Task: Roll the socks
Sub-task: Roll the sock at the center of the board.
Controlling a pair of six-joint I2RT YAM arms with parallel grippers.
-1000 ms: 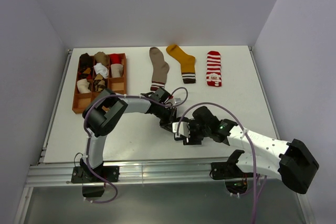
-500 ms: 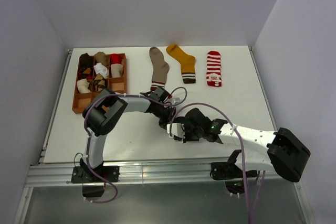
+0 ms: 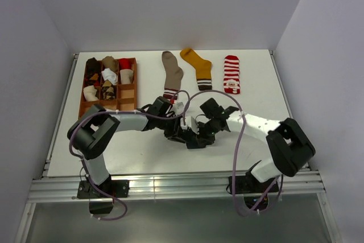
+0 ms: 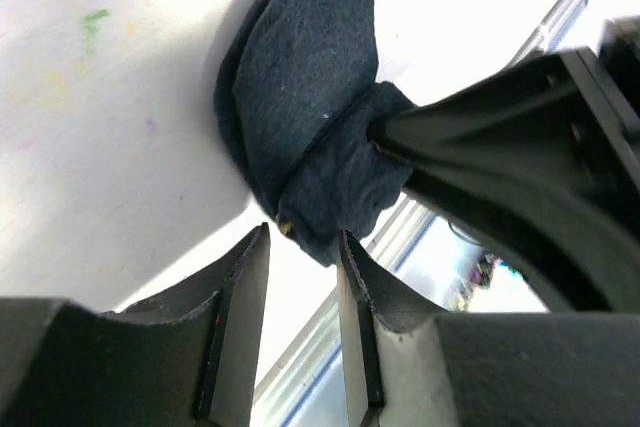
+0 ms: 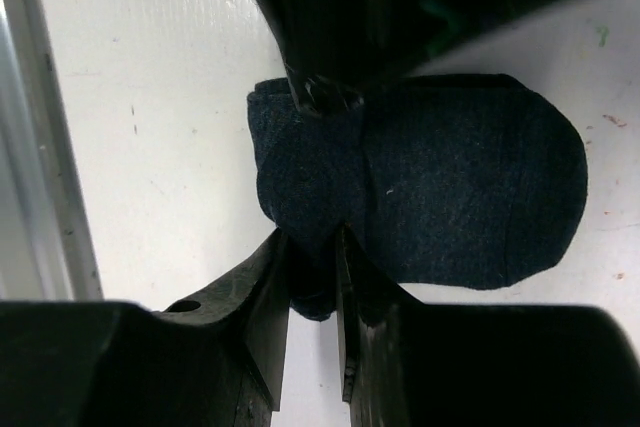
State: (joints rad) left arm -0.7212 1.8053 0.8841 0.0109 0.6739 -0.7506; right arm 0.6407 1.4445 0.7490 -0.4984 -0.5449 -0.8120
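Observation:
A dark navy sock (image 5: 450, 187), folded into a short bundle, lies on the white table (image 3: 142, 152) near its front middle. My right gripper (image 5: 312, 252) is shut on the bundle's near edge. My left gripper (image 4: 305, 247) stands open, its jaws slightly apart, with the sock's (image 4: 310, 117) lower tip just beyond its fingertips. Both grippers meet over the sock in the top view, left gripper (image 3: 173, 133) and right gripper (image 3: 199, 136), and they hide most of it there. A taupe sock (image 3: 170, 72), a mustard sock (image 3: 197, 65) and a red-white striped sock (image 3: 231, 74) lie flat at the back.
A wooden grid tray (image 3: 136, 92) at the back left holds several rolled socks. The table's front edge with a metal rail (image 3: 170, 183) runs in front of the grippers. Both arms' cables loop over the middle.
My right gripper stayed at the sock and shut on it. My left gripper, shut before, has opened, and the left arm's elbow shifted left.

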